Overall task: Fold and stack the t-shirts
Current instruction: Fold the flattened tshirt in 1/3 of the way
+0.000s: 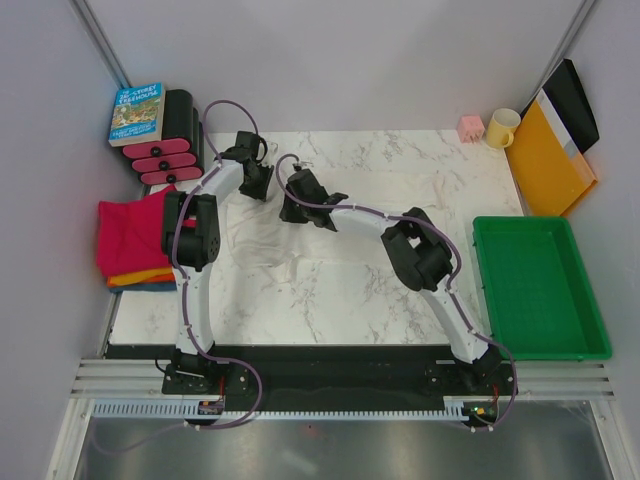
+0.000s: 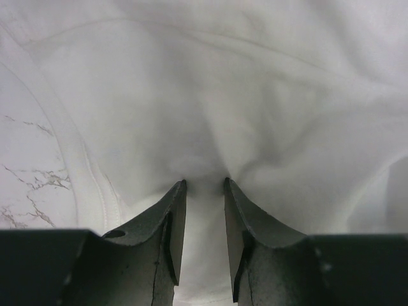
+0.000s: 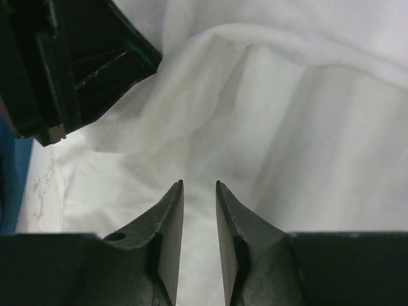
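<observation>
The cream-white t-shirt lies spread and wrinkled across the middle of the marble table, and it fills the left wrist view and the right wrist view. At its far edge my left gripper presses down, jaws partly open over the cloth, with creases running into the gap. Just to its right, my right gripper hovers over the shirt with its jaws apart and nothing between them. Folded magenta-pink, orange and blue tees are stacked at the table's left edge.
A green tray stands at the right, with a yellow-orange folder behind it. A yellow mug and a pink block sit at the back. A book on a black-and-pink rack is at the back left. The left arm's wrist looms close.
</observation>
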Motion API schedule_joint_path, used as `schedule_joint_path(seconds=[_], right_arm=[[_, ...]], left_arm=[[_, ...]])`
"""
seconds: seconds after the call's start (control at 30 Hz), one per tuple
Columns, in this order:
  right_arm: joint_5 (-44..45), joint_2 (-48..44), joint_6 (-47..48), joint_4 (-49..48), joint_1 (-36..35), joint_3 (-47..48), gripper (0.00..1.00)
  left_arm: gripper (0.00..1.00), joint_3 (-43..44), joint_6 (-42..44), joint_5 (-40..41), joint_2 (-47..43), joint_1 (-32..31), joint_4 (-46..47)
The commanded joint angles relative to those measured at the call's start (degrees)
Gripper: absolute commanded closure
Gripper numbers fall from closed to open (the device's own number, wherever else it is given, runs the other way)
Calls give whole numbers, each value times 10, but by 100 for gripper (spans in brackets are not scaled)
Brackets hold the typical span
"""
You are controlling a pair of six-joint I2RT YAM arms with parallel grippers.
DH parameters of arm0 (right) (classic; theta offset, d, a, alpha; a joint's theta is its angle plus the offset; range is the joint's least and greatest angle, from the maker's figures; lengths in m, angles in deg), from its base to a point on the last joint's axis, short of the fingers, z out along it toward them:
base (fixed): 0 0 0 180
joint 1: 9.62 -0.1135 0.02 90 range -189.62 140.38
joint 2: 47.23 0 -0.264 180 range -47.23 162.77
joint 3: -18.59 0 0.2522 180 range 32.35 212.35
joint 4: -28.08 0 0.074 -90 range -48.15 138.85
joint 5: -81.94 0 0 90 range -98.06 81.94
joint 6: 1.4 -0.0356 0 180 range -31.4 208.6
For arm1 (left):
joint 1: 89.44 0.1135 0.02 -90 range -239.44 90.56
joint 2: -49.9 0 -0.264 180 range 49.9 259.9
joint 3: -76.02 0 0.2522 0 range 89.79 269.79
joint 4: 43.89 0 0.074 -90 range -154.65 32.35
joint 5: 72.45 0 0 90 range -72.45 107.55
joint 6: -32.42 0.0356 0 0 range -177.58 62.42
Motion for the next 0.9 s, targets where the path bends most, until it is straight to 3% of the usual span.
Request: schedule_joint_path(seconds=[0.0,0.17,0.4,0.5,0.73,0.87], right_arm=[[-1,-7,12,-23,-12,21,61],[37,22,30,-15,-19,63,53],[87,92,54,44,-19,184,54],[102,100,72,58,-21,190,55],[228,24,183,30,-44,65,58],[242,-24,210,-30,-45,-52,58]], left_arm=[[63,-15,12,-7,8,-1,-7],[64,-14,14,-6,10,-1,-7],[64,-13,14,-7,9,-1,-8],[64,-14,14,-7,8,-1,-8],[64,-11,15,-15,4,-1,-8],[64,-5,9,-18,7,-1,-8]])
